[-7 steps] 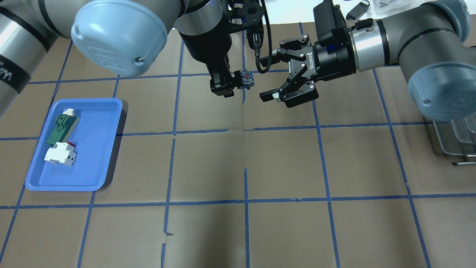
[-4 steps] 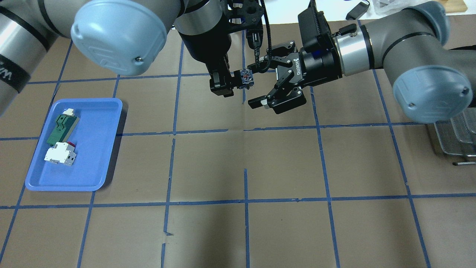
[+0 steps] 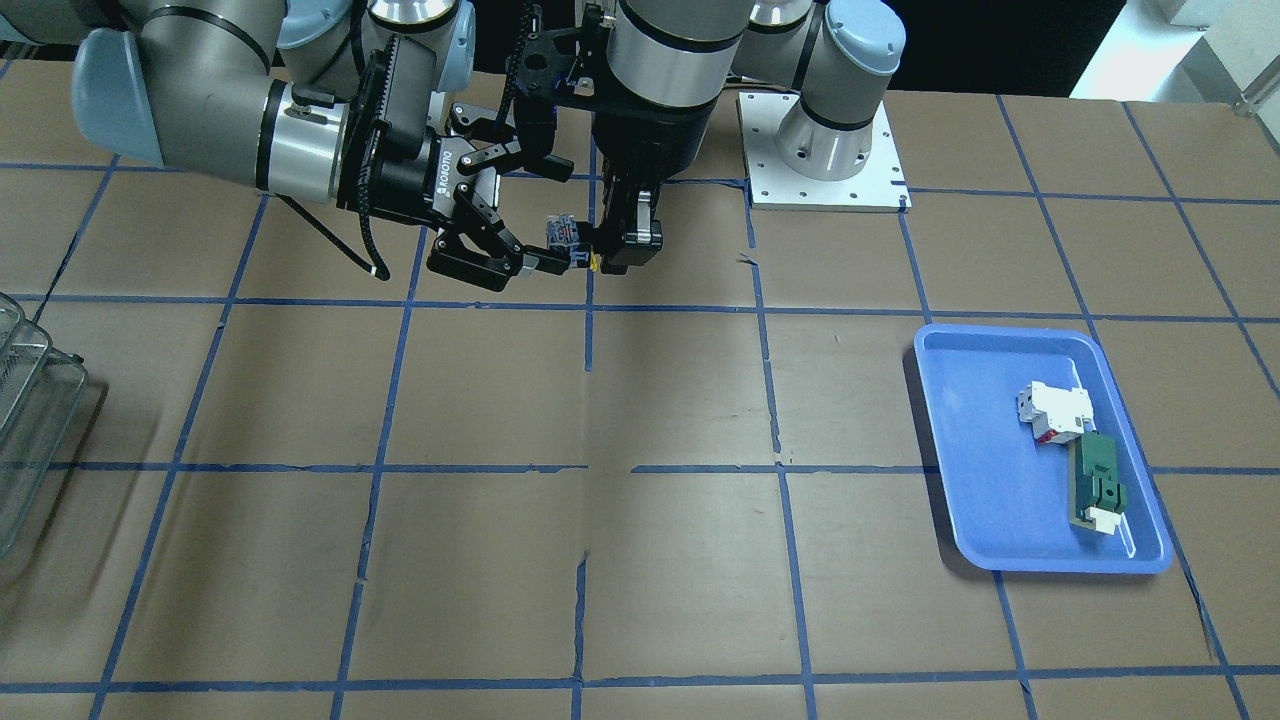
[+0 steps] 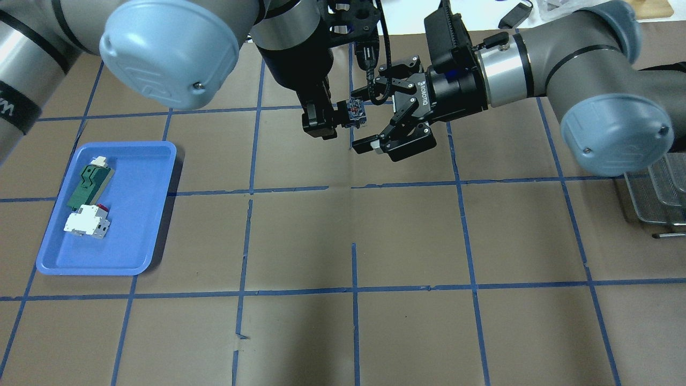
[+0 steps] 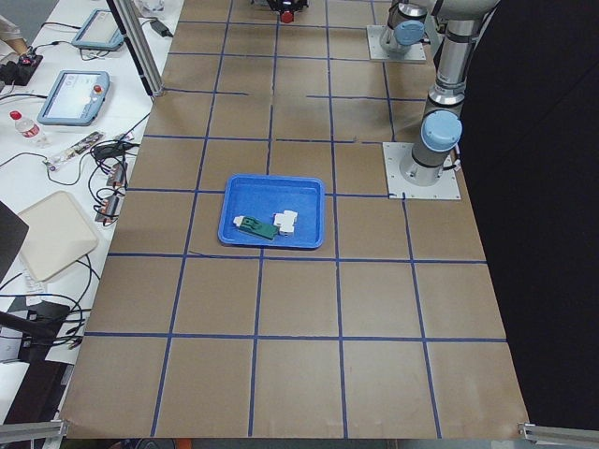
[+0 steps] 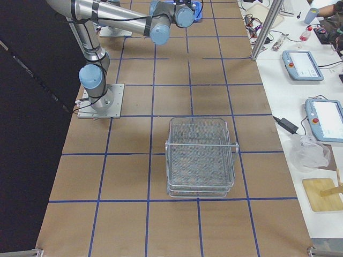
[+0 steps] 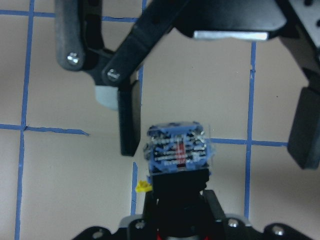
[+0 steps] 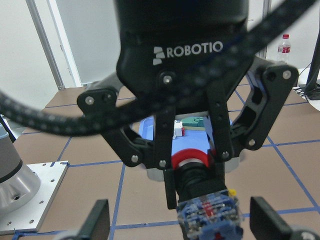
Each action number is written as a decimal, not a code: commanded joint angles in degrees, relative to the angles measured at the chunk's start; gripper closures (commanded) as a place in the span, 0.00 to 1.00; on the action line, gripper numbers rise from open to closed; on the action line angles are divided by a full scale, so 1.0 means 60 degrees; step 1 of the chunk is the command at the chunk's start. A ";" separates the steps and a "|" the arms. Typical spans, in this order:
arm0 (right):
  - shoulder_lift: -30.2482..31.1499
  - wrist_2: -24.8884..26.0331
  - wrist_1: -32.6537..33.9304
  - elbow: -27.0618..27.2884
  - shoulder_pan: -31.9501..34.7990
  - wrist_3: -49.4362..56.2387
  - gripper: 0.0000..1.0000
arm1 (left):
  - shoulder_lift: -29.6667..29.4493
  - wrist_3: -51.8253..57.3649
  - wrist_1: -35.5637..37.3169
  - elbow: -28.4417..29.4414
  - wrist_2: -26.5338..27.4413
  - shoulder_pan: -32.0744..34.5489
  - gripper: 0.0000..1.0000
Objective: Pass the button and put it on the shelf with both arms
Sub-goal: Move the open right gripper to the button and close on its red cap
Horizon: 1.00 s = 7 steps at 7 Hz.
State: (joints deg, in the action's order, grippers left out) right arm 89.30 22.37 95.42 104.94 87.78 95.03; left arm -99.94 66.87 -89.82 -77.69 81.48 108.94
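My left gripper point(image 4: 343, 115) is shut on the button point(image 4: 355, 110) and holds it above the table, blue-and-clear block pointing toward my right gripper. The left wrist view shows that block point(image 7: 179, 150) just past my own fingers. The right wrist view shows the red cap point(image 8: 192, 157) and black collar clamped in the left gripper, with the block point(image 8: 210, 212) in front. My right gripper point(image 4: 370, 115) is open. Its fingers point(image 7: 129, 117) stand on either side of the block without touching it. The wire-mesh shelf point(image 6: 201, 158) stands far right point(image 4: 659, 193).
A blue tray point(image 4: 144, 214) at the left holds a white boxy component point(image 4: 83, 220) and a green block point(image 4: 88, 182). The table is brown paper with a blue tape grid. The right arm's mounting plate point(image 6: 99, 101) lies on the near side of the shelf.
My right gripper has moved left toward the button, and its open fingers now straddle the blue block. My left gripper has held still with the button.
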 commanded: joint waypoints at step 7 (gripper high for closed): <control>-0.0001 -0.0096 0.0034 0.0073 0.0004 -0.0062 0.70 | 0.0207 -0.0012 0.0000 -0.0147 -0.0015 0.0007 1.00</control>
State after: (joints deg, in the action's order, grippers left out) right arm 89.30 21.79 95.64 105.44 87.79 94.74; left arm -98.75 66.81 -89.90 -78.53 81.39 108.99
